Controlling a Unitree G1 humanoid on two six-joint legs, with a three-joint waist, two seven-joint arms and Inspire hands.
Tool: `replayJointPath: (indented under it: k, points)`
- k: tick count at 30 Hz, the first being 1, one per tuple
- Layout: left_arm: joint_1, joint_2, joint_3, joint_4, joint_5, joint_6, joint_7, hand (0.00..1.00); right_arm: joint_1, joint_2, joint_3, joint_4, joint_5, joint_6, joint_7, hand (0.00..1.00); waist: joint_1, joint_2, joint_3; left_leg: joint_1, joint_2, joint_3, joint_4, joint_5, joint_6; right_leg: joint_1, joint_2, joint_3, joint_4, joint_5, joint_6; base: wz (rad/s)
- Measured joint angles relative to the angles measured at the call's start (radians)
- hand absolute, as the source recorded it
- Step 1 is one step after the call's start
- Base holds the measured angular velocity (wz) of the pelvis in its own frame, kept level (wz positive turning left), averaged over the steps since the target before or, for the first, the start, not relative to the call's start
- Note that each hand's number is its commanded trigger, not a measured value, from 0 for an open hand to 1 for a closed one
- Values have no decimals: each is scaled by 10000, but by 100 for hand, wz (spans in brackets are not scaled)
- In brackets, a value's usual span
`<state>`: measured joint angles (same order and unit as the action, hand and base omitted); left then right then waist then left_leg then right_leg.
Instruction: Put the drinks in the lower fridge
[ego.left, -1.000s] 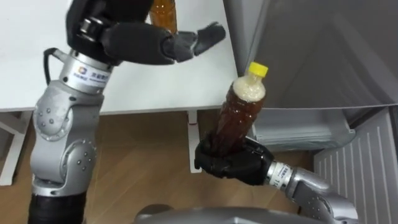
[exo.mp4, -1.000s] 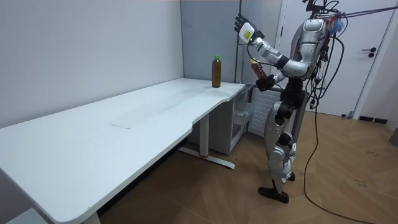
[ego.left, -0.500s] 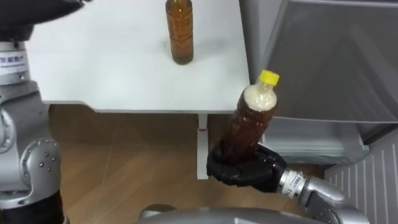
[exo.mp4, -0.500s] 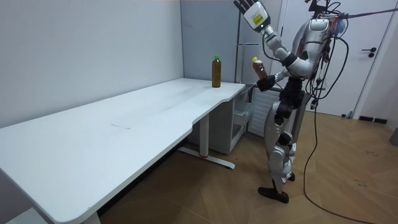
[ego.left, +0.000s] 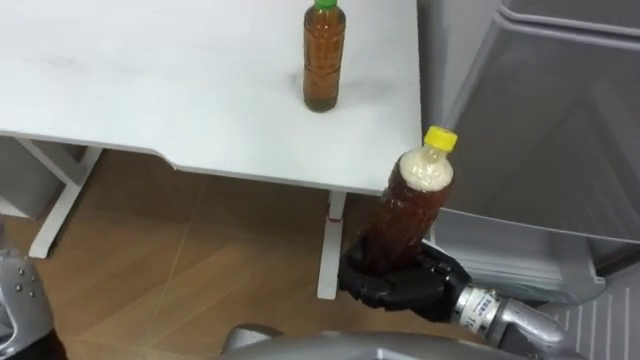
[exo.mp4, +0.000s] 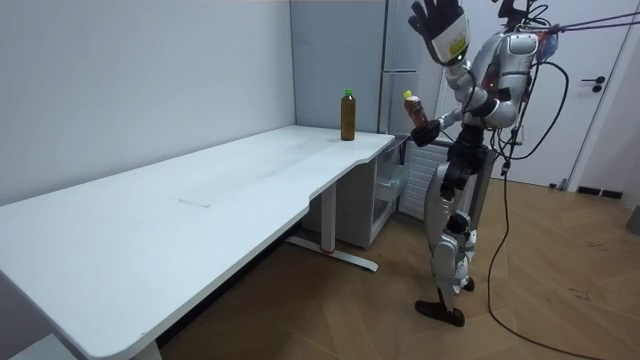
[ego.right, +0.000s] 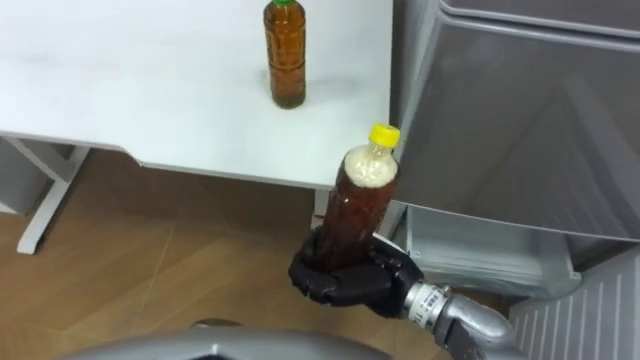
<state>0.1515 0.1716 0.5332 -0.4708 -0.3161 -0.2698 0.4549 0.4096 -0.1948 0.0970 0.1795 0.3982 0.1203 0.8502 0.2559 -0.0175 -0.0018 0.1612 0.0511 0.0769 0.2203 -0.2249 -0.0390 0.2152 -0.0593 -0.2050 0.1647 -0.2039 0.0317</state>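
**Up high goes our left hand, one drink held low in our right**

Up at about head height, our left hand (exo.mp4: 435, 18) is now lifted, with its fingers spread wide and holding nothing. A second ago it hung over the table (ego.left: 150, 90), close to the green-cap bottle (ego.left: 324, 60). It did not take that bottle. The bottle stands upright on the table, far up and to the left of our right fingers. So one drink has yet to be picked up.

Our right hand (ego.left: 400, 285) has not changed its hold. Its fingers are curled round the bottom of the yellow-cap bottle (ego.left: 408, 215). The bottle leans a little, with its cap up and to the right of the fingers. The hand sits low in front of our body, palm up, just past the table's edge.

To the right of those fingers is the grey fridge (ego.left: 540, 120). Its lower part is open. We think the raised left arm is making room, and the held drink goes into the fridge next.
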Motion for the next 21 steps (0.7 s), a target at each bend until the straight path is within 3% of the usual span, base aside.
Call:
replayJointPath:
  k: [5, 10, 15, 21]
  points:
    - [546, -30, -85, 1403, -121, 33, 980, 0, 28, 152, 23, -3, 392, 31, -641, 100, -12, 29, -4, -105, -25, -97, 1, -1, 2, -6, 2, -56, -118, 8, 9, 4]
    - [1156, -29, -709, 3467, -1250, 101, 1767, 0, 15, 47, 392, -18, 917, 40, -1162, 100, 34, 58, -13, -68, -27, -88, -67, 1, 0, -38, -1, -81, -79, 16, 1, 0]
    - [1660, -45, -1976, 6081, -2309, 799, 2062, 0, -13, 72, 1046, -16, 2231, 134, -1842, 100, 244, -4, -16, 47, -26, 72, -256, 0, 1, -80, -1, 58, -118, 19, 8, -11]
    - [2113, -50, -3159, 7374, -2466, 1194, 2085, 0, -411, -55, 1761, -15, 3311, 154, -2356, 100, 263, -176, -9, 75, -11, 116, -331, 0, -1, -97, 17, 25, -115, 21, 9, -1]
